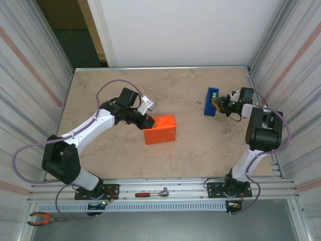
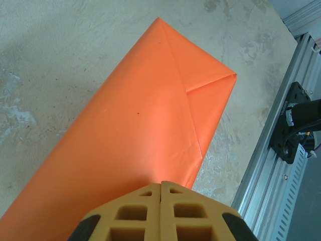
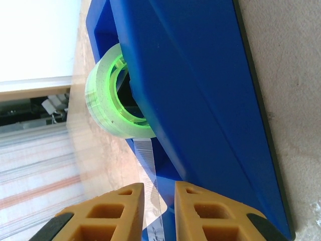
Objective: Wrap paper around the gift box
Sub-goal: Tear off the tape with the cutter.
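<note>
1. Bench (image 1: 200, 150): the paper (image 1: 160, 129) sits mid-bench, folded up. The gift box is presumably inside, can't see it.
2. Blue tape dispenser (image 1: 211, 102): far right, well apart. It could drag along when the tape gets pulled.
3. Left tool (image 2: 161, 185): fully shut, tips on the paper. If it slips, the fold probably pops open.
4. Right tool (image 3: 159, 187): narrow gap with the tape strip (image 3: 145, 150) in it, not pinched. The strip could stick to one finger.

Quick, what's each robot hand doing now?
Left gripper: closed, tips at the bright orange paper sheet.
Right gripper: slightly open around a clear tape strip.
</note>
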